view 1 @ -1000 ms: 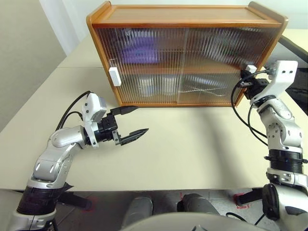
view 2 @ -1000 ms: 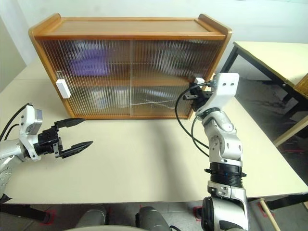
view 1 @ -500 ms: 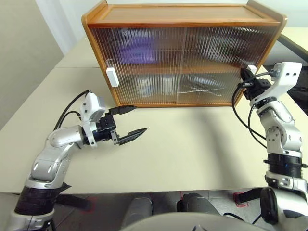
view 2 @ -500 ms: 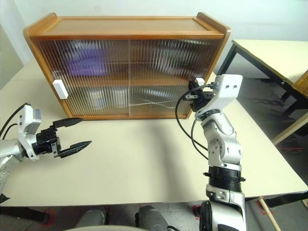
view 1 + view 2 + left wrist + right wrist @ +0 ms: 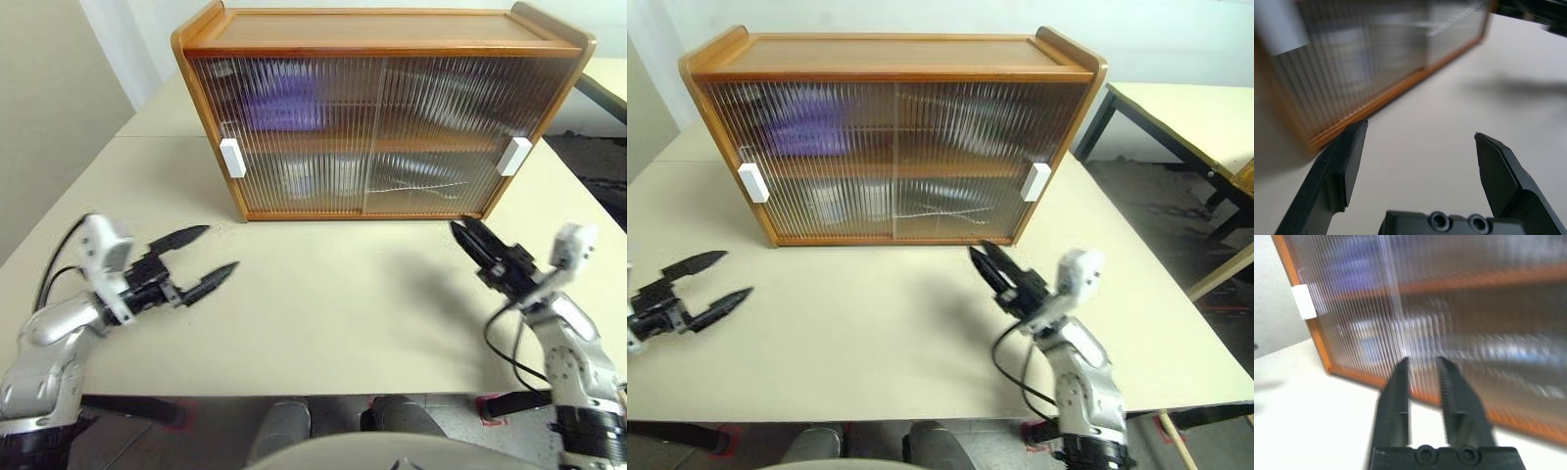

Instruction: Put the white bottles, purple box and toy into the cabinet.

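Right gripper has let go of the right-hand door handle and backed off toward the table edge, fingers a narrow gap apart, holding nothing. Left gripper has swung out to the left, fingers wide apart, also empty. Cabinet now has both 2 sliding doors shut. Purple box reads as a lavender blur on the upper shelf; pale shapes sit below, too blurred to identify. Looks like the task is wrapped up.
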